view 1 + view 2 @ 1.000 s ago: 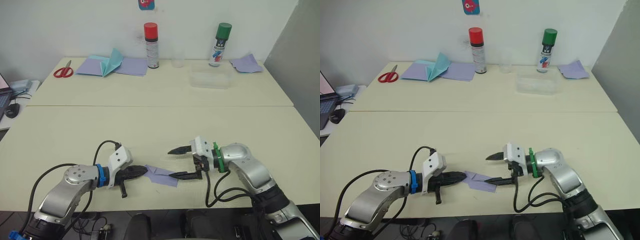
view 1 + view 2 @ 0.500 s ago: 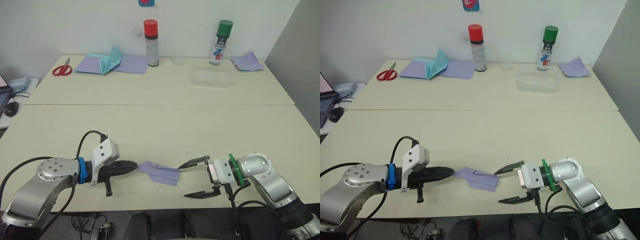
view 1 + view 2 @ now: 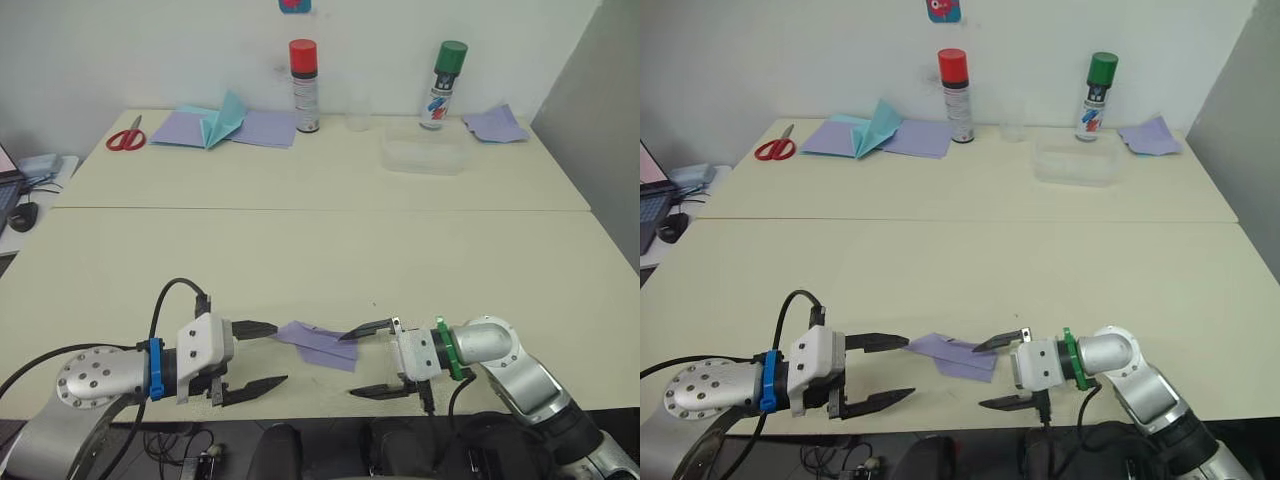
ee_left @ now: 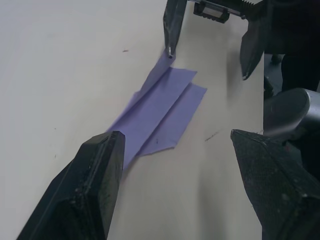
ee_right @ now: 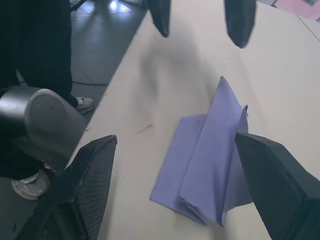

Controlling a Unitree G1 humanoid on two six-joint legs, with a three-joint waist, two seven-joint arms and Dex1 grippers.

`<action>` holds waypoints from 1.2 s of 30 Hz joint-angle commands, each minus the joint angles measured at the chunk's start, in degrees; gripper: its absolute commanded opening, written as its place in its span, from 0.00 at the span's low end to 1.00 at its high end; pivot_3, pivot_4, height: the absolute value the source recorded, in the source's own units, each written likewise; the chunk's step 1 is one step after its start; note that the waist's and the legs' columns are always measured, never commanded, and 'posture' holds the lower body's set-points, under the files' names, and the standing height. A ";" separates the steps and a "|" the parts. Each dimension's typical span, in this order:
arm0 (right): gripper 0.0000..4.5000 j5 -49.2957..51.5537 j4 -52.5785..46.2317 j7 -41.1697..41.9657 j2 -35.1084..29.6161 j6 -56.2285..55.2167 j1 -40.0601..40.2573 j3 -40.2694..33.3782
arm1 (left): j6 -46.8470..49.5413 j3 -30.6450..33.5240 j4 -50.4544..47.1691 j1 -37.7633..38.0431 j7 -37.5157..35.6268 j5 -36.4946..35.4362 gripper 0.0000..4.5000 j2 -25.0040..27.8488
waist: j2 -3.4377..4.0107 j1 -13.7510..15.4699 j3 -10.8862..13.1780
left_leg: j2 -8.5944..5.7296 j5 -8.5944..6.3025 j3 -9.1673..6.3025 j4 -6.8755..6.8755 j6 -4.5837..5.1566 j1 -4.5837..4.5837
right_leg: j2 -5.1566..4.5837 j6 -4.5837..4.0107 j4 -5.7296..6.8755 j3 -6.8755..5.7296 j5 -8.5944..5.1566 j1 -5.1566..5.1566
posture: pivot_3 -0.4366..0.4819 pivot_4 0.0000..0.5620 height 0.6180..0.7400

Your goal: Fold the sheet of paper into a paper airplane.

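The sheet of paper [image 3: 318, 343], lilac, lies flat near the table's front edge, folded into a narrow creased wedge like a paper airplane, with its point toward my left arm. My left gripper [image 3: 280, 353] stands open just left of it, and its far finger [image 4: 102, 170] is at the paper's pointed end. On the other side my right gripper [image 3: 346, 365] is open too. The tip of its far finger [image 4: 170, 47] rests at the paper's wide end. Nothing is held. The layered folds of the paper [image 5: 210, 170] show in the right wrist view.
At the back of the table stand red scissors [image 3: 126, 140], flat lilac sheets with a teal folded paper [image 3: 218, 122], a red-capped can [image 3: 302, 88], a green-capped can [image 3: 441, 85], a clear tub [image 3: 422, 157] and another lilac paper [image 3: 492, 125]. The front edge runs close below both grippers.
My left gripper, shut on the paper's pointed end before, has opened and let go. The right gripper, still open, has moved left up to the paper's wide end.
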 commanded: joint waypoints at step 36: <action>0.68 8.15 -0.37 -6.96 7.25 19.42 -2.48 -3.18 | 1.07 -0.53 -1.85 -1.12 2.89 -0.69 0.81 -0.98 | -0.01 -0.06 -0.01 | -0.01 0.00 -0.01 0.01 0.00 -0.01 | 0.05 0.03 0.03 0.00 0.02 0.02 | 0.48 0.27 1.00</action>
